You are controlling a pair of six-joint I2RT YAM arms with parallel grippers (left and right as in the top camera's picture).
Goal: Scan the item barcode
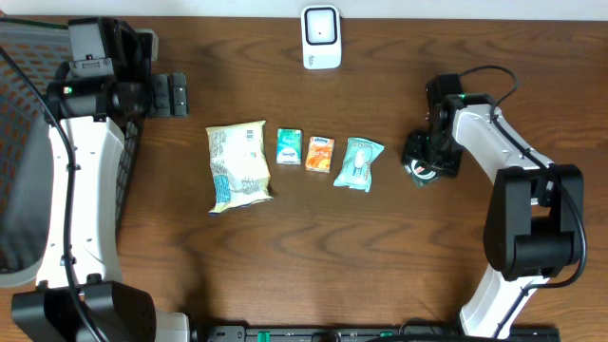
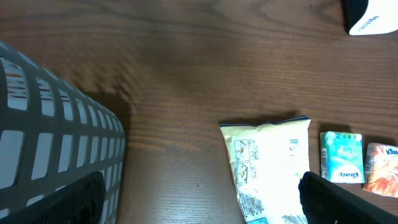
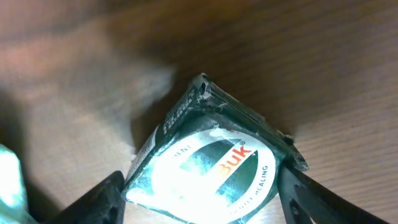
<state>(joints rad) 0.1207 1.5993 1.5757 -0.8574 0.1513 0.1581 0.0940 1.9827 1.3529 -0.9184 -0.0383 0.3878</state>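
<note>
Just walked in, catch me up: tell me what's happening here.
The right gripper sits over a dark packet at the right of the table, a finger on either side; a grip isn't certain. The left gripper is open and empty near the basket. Four packs lie in a row, and the white scanner stands at the far edge.

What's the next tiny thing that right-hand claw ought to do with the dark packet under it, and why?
Probably squeeze the right gripper shut onto the dark packet. Its fingers sit on either side of the packet, which lies flat on the table, and a firm pinch isn't evident yet, so lifting now might leave it behind.
</note>
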